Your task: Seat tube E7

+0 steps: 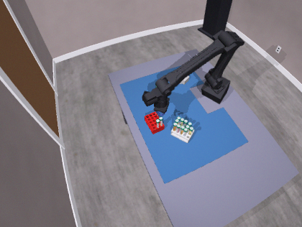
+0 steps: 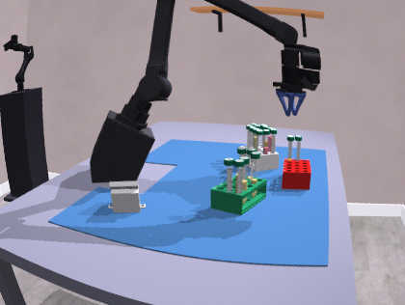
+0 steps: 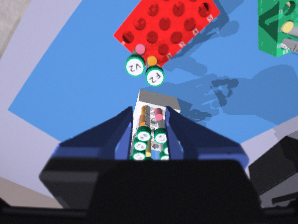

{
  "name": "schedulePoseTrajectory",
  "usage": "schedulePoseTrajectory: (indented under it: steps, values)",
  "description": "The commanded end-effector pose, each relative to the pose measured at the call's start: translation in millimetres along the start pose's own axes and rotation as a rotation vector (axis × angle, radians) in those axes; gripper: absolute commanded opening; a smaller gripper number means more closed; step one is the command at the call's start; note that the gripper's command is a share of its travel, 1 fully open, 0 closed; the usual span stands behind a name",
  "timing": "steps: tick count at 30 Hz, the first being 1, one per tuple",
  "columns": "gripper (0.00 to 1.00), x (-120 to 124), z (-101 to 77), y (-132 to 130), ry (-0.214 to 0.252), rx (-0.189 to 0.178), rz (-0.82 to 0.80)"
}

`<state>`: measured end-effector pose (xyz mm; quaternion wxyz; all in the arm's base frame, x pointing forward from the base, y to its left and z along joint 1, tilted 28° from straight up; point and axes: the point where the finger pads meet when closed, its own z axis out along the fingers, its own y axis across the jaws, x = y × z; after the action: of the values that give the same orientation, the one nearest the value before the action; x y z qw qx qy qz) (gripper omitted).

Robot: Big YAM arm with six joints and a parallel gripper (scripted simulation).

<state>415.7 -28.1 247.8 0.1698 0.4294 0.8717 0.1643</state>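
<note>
My gripper [image 2: 290,105] [image 1: 159,112] [image 3: 149,112] hangs high above the racks, open, with nothing between its blue fingers. In the wrist view the white rack RB [image 3: 159,100] [image 1: 180,136] [image 2: 268,162] shows between the fingers with several green-capped tubes; their labels are too small to read, so I cannot pick out E7. The red rack QR [image 3: 150,32] [image 1: 155,131] [image 2: 295,181] holds two tubes [image 3: 134,66] [image 3: 155,76] [image 2: 294,140] at one edge. The green rack RA [image 2: 231,201] [image 3: 270,31] holds several tubes; the arm hides it in the top view.
All three racks stand on the blue mat [image 1: 201,151] [image 2: 193,227] [image 3: 75,75]. The grey DONE button box [image 2: 125,198] [image 1: 185,80] stands near the arm's base [image 2: 121,150]. The table's edge runs just beyond the red rack.
</note>
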Motion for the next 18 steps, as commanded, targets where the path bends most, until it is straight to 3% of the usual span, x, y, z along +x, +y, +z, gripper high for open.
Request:
schedulePoseTrajectory:
  steps: [1,9,13,18]
  values:
    - [0.3,-18,-38.7,19,-0.065,-0.059,0.009]
    - [0.3,-15,-29.8,11,-0.053,-0.046,-0.004]
    - [0.3,-6,2.1,-1,-0.018,-0.015,0.003]
    - [0.3,0,16.7,0,-0.011,-0.014,0.004]
